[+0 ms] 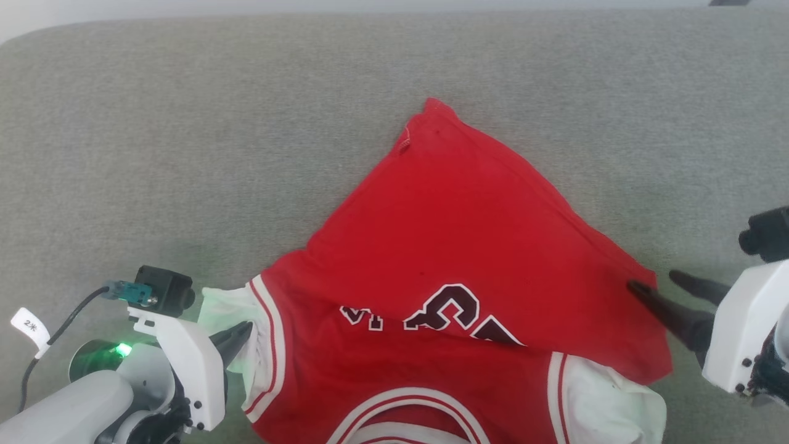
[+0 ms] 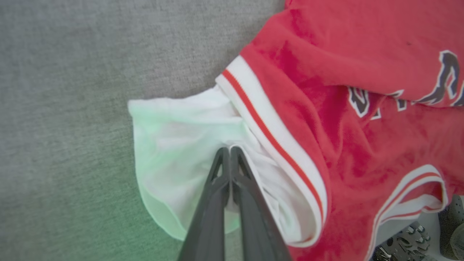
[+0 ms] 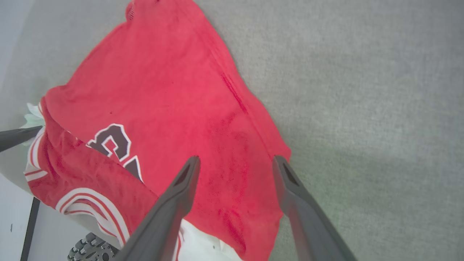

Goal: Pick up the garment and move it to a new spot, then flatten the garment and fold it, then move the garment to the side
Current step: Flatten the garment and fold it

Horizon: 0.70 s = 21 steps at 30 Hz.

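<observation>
Garment (image 1: pixel 456 246) spread on the grey padded surface (image 1: pixel 185 123), close to the robot. Red hem flap folded up over the chest, dark lettering (image 1: pixel 453 305) half covered.

At left, left gripper (image 1: pixel 243 336) clamped tight on the white sleeve (image 1: pixel 222 311), fingers (image 2: pixel 212 203) pressed together with cloth bunched at their tips. Likely pinning that side against sliding during the fold.

Across the middle, flap lying slanted, peak pointing away from the robot, edges not yet square with the body beneath.

At right, right gripper (image 1: pixel 654 282) spread wide and holding nothing, one finger over the flap's red corner, the other at its edge beside bare grey. Seemingly parted there to leave the corner lying flat. Smoothing and a further fold apparently yet to do.
</observation>
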Tool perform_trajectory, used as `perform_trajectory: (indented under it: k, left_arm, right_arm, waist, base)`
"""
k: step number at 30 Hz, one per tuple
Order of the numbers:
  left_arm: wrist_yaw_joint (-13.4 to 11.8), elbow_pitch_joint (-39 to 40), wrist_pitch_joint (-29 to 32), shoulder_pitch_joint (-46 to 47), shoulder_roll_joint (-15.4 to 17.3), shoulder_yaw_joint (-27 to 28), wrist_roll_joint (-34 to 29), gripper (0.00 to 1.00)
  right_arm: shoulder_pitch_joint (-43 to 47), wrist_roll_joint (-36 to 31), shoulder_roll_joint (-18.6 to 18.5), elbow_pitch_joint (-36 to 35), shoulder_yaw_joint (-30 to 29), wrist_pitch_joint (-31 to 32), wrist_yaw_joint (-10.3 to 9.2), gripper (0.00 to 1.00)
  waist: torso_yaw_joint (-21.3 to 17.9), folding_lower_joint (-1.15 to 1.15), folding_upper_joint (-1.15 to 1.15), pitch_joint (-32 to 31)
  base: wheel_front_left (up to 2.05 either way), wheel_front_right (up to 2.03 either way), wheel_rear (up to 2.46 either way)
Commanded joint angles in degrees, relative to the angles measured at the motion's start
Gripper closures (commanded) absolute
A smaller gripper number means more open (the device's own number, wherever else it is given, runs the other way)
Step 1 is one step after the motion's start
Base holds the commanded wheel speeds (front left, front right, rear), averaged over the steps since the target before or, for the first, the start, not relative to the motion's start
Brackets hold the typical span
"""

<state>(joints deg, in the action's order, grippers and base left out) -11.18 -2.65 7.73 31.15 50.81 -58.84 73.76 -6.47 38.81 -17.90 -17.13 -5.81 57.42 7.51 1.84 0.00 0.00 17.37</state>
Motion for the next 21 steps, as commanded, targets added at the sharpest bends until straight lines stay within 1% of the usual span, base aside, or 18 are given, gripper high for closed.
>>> perform_trajectory:
  k: [1, 3, 5, 7, 10, 12, 14, 15, 17, 18, 19, 21]
  left_arm:
    - [-0.2, 0.2, 0.0, -0.5, 0.1, -0.1, -0.7, 1.0]
    - [-0.4, 0.4, -0.1, -0.4, 0.0, -0.1, -1.0, 1.0]
    - [-0.6, 0.6, 0.0, 0.0, -0.3, -0.3, -1.4, 1.0]
    - [-0.6, 0.6, -0.1, 0.5, -0.5, -0.3, -1.7, 1.0]
    - [-0.6, 1.0, 0.0, 1.2, -1.2, -0.5, -2.1, 1.0]
    - [-0.5, 1.2, -0.2, 2.3, -1.8, -0.6, -3.0, 1.0]
    - [-0.3, 1.3, -0.2, 2.8, -2.4, -0.8, -3.5, 1.0]
    - [-0.3, 1.3, -0.2, 2.8, -2.4, -0.8, -3.5, 1.0]
    - [0.1, 1.1, 0.0, 3.5, -3.2, -1.0, -3.9, 1.0]
    - [0.3, 0.9, 0.1, 3.8, -3.7, -1.1, -4.1, 1.0]
    - [0.8, 0.5, 0.3, 4.6, -4.7, -1.4, -4.7, 1.0]
    - [1.3, -0.1, 0.5, 5.3, -5.9, -1.7, -5.0, 1.0]
  right_arm:
    - [-0.6, -0.5, 0.6, -1.3, -0.2, 0.5, -0.03, 0.0]
    - [-1.9, -0.9, 1.4, -3.1, -0.9, 0.9, -0.03, 0.0]
    - [-3.4, -1.7, 1.1, -3.8, -0.8, 1.2, -0.03, 0.0]
    - [-5.7, -2.0, 1.1, -3.3, -0.1, 0.8, -0.03, 0.0]
    - [-9.9, -2.6, 0.1, -1.1, 1.3, -0.5, -0.04, 0.0]
    - [-14.6, -3.0, -0.9, 2.4, 3.9, -2.4, -0.03, 0.0]
    - [-17.6, -3.2, -1.7, 5.2, 5.6, -4.0, -0.03, 0.0]
    - [-17.6, -3.2, -1.7, 5.2, 5.6, -4.0, -0.03, 0.0]
    - [-20.9, -3.3, -2.7, 8.6, 7.7, -5.8, -0.03, 0.0]
    - [-22.6, -3.3, -3.2, 10.4, 8.7, -6.8, -0.04, 0.0]
    - [-25.8, -3.5, -4.4, 14.3, 10.8, -9.0, -0.04, 0.0]
    - [-28.9, -3.5, -5.4, 18.4, 13.0, -10.9, -0.03, 0.0]
  waist:
    - [0.5, 0.0, 0.0, -0.1]
    - [1.2, 0.0, 0.0, -0.1]
    - [2.0, 0.0, 0.0, -0.1]
    - [2.9, 0.0, 0.0, 0.1]
    - [4.6, 0.0, 0.0, 0.7]
    - [6.3, 0.0, 0.0, 1.4]
    - [7.7, 0.0, 0.0, 1.9]
    - [7.7, 0.0, 0.0, 1.9]
    - [9.1, 0.0, 0.0, 2.5]
    - [9.8, 0.0, 0.0, 2.8]
    - [11.4, 0.0, 0.0, 3.4]
    - [13.0, 0.0, 0.0, 4.1]
  base:
    - [0.0, 0.0, 0.0]
    - [0.0, 0.0, 0.0]
    - [0.0, 0.0, 0.0]
    - [0.0, 0.0, 0.0]
    - [0.0, 0.0, 0.0]
    - [0.0, 0.0, 0.0]
    - [0.0, 0.0, 0.0]
    - [0.0, 0.0, 0.0]
    - [0.0, 0.0, 0.0]
    - [0.0, 0.0, 0.0]
    - [0.0, 0.0, 0.0]
    - [0.0, 0.0, 0.0]
